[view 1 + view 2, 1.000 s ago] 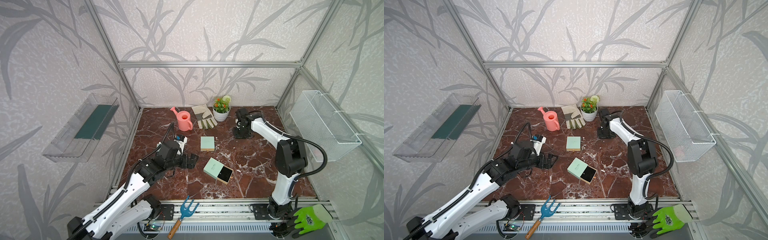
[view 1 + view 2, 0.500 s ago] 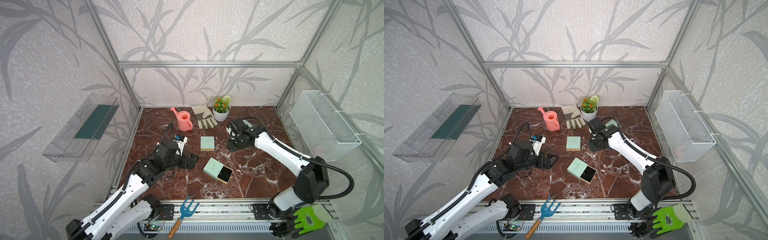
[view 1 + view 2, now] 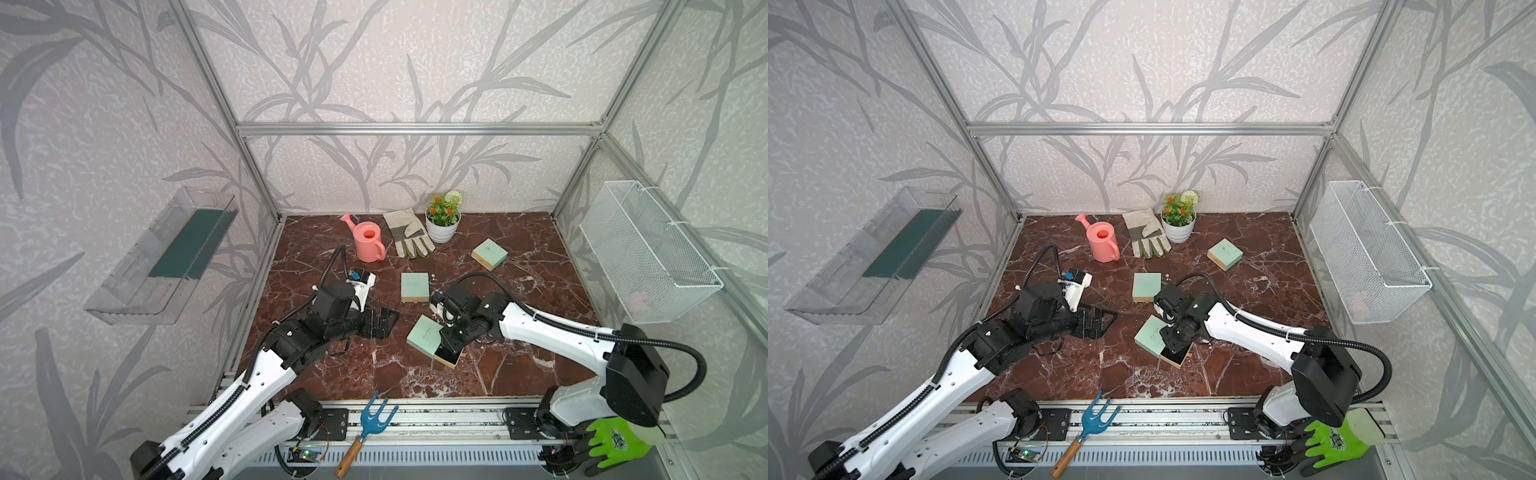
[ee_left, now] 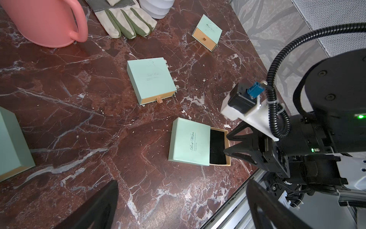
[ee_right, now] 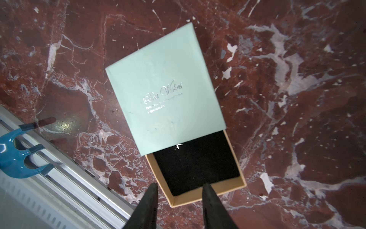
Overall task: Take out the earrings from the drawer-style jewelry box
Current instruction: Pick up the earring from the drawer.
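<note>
The open drawer-style jewelry box has a mint sleeve (image 3: pixel 424 336) and a tan drawer (image 3: pixel 451 358) pulled out, black-lined (image 5: pixel 198 164). On that lining, at the sleeve's edge, lies a tiny whitish speck (image 5: pixel 179 146), seemingly one of the earrings. Another pale bead (image 4: pixel 168 66) rests on the marble by a closed mint box (image 3: pixel 414 286). My right gripper (image 5: pixel 179 185) hovers open just over the drawer's front corner (image 3: pixel 452 340), holding nothing. My left gripper (image 3: pixel 380 324) stands wide open left of the box, fingers (image 4: pixel 99 206) above bare marble.
Another closed mint box (image 3: pixel 489 253) sits at the back right. A pink watering can (image 3: pixel 368 241), a work glove (image 3: pixel 407 239) and a potted plant (image 3: pixel 444 220) line the back. A blue hand rake (image 3: pixel 370 424) lies on the front rail. A wire basket (image 3: pixel 648 257) hangs on the right wall.
My right arm has swung from the back of the table forward to the open box, uncovering the back mint box, and its jaws have parted. The left arm has hardly moved.
</note>
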Robot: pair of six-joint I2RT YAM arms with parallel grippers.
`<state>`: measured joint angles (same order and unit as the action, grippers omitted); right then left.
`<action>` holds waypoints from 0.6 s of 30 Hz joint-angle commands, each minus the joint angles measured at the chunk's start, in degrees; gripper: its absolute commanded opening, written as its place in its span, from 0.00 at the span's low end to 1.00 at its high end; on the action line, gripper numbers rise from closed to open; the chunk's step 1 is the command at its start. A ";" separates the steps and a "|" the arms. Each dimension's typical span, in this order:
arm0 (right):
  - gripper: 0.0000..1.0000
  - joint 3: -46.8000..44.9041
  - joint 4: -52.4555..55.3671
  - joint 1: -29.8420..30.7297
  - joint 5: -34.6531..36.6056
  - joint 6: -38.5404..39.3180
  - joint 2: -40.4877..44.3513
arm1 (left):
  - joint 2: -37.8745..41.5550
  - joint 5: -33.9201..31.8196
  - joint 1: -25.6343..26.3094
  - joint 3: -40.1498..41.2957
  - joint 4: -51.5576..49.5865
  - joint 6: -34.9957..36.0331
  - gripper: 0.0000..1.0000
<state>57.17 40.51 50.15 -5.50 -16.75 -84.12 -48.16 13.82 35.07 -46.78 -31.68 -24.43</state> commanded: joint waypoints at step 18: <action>0.24 -0.06 -1.89 2.49 4.25 -0.70 -7.39 | -1.06 -0.38 -0.28 -0.18 0.17 0.52 0.99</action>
<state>57.12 36.36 52.21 -3.99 -17.65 -90.37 -49.17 13.69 35.07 -46.78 -31.68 -24.43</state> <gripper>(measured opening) 0.244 0.993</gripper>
